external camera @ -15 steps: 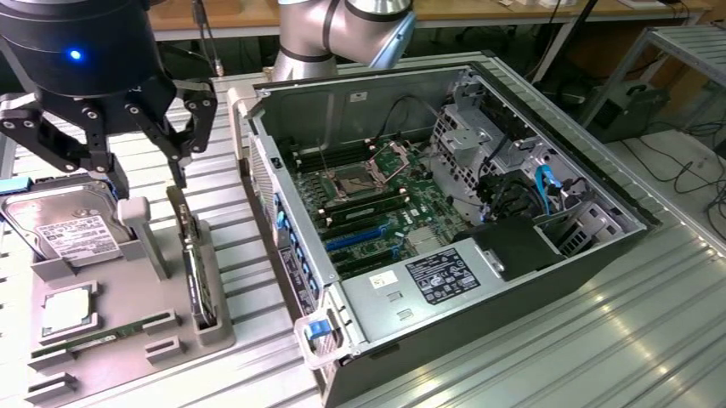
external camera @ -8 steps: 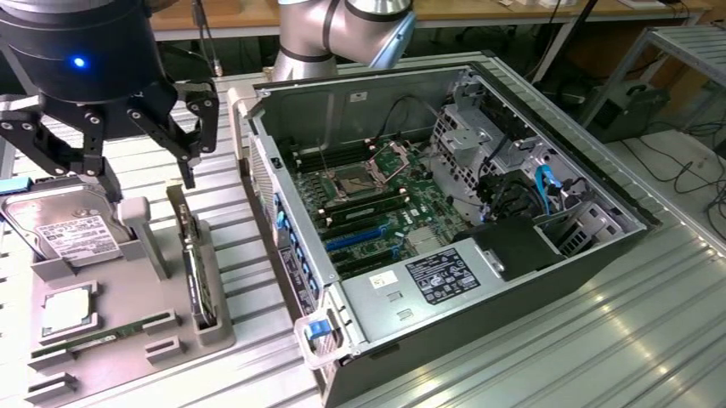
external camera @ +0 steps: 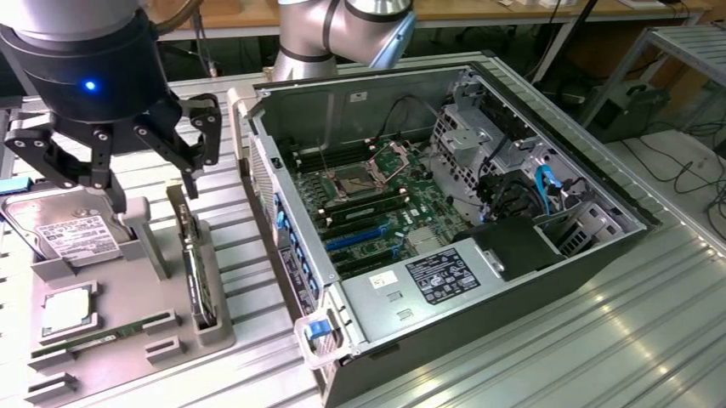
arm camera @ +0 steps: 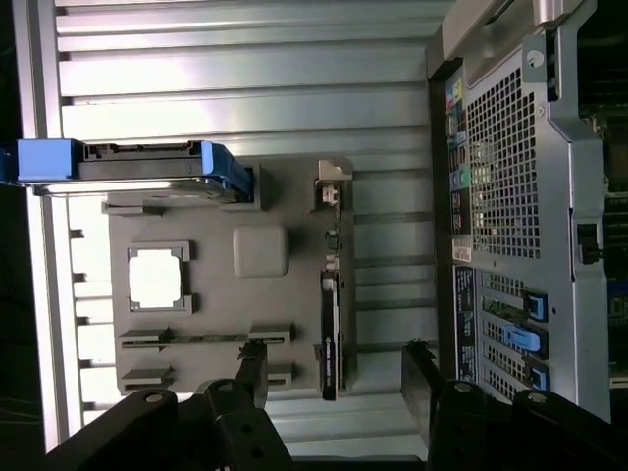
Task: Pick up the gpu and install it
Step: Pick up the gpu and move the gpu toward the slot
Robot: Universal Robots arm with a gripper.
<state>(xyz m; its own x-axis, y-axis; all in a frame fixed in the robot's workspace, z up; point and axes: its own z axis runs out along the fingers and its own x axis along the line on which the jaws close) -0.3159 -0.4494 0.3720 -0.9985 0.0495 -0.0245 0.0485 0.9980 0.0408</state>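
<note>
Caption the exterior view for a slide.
Open gripper poised above the gpu, which stands on edge in a grey holder beside the open computer case.

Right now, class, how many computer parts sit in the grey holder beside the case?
4: hard drive standing at the exterior view's left, processor flat beside it, RAM stick slotted by the processor, gpu on edge nearest the case. None looks hidden.

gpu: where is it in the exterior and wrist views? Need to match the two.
Exterior view: the gpu stands on edge in the grey tray, on the side nearest the computer case, toward the exterior view's left.
Wrist view: the gpu stands on edge along the tray side facing the case.
Shared landmark: the square CPU in the tray.
</note>
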